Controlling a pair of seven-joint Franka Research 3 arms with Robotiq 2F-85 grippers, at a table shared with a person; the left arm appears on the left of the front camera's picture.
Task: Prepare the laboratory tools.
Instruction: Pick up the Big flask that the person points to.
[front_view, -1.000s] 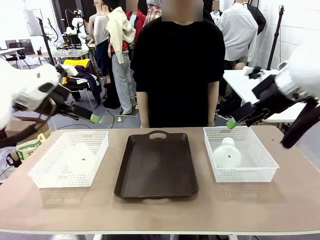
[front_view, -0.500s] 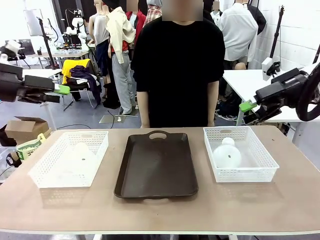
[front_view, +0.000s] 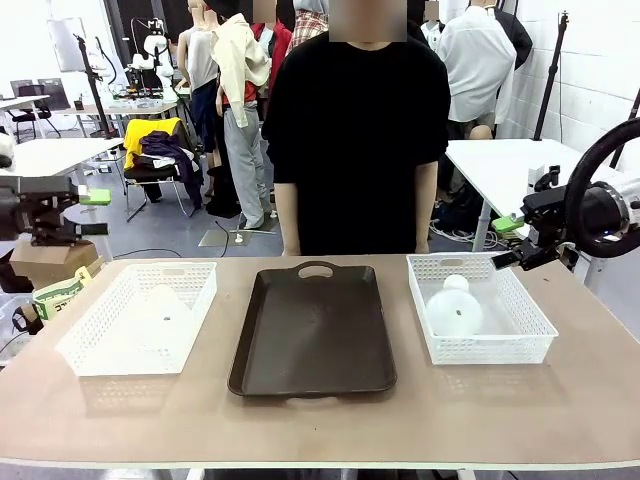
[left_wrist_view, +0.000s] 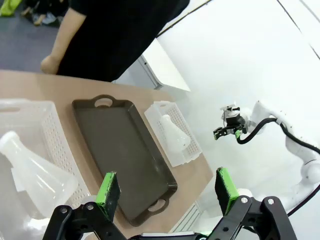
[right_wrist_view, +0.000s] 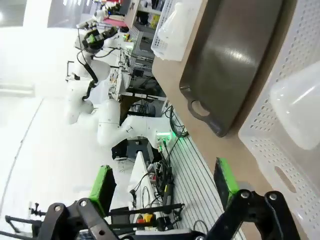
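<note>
- The left flask (front_view: 160, 312) lies on its side in the left basket (front_view: 120, 360), and the right flask (front_view: 455, 310) lies the same way in the right basket (front_view: 490, 350). Each has its flat base turned toward the robot's side.
- Lying down, the flasks read as stored rather than set out, so the preparation looks not yet begun.
- The dark tray (front_view: 312, 335) sits between the baskets with nothing on it. The left basket is at its 9 o'clock and the right basket at its 3 o'clock, which suggests the tray is where the flasks should end up.
- This spacing on the tabletop (front_view: 320, 430) gives each arm one basket on its own side, probably so the arms need not cross.
- The left end effector (front_view: 98, 212) hangs off the tabletop's edge at 9 o'clock, well apart from its basket. Its fingers are spread wide and carry nothing, as the left wrist view confirms.
- The right end effector (front_view: 503, 244) hovers just beyond the right basket's far corner, at about 2 o'clock from the right flask. Its fingers are also apart and hold nothing.
- A person (front_view: 355, 140) stands at the tabletop's 12 o'clock edge with arms down, apparently leaving the work to the robot.
</note>
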